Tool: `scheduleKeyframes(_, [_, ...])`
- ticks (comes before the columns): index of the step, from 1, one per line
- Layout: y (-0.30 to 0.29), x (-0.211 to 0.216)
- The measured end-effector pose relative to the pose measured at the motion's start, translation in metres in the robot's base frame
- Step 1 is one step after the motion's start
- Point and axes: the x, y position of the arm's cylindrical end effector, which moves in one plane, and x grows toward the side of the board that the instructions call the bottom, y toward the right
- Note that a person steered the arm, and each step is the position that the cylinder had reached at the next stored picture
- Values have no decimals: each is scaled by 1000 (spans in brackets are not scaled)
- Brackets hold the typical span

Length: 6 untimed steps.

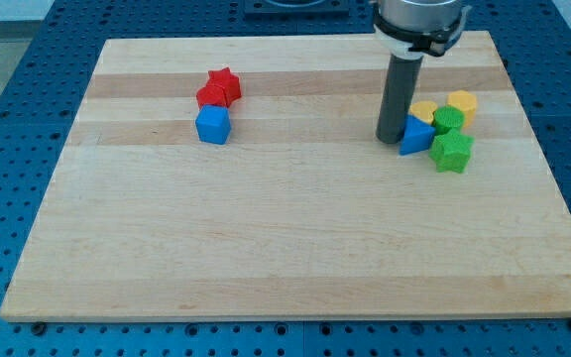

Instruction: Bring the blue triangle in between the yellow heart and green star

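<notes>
The blue triangle (416, 136) lies at the view's right, touching the green star (453, 152) on its right and just below the yellow heart (424, 110). My tip (392, 139) stands against the triangle's left side. The rod hides part of the triangle's left edge and part of the yellow heart.
A green round block (448, 120) and a yellow hexagon (462, 104) sit right of the heart. A red star (225, 81), a red block (211, 96) and a blue cube (212, 125) cluster at the upper left of the wooden board (266, 248).
</notes>
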Motion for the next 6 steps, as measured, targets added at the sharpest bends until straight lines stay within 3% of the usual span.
scheduleKeyframes(3, [8,0])
scheduleKeyframes(4, [-10,0])
scheduleKeyframes(6, [-100,-28])
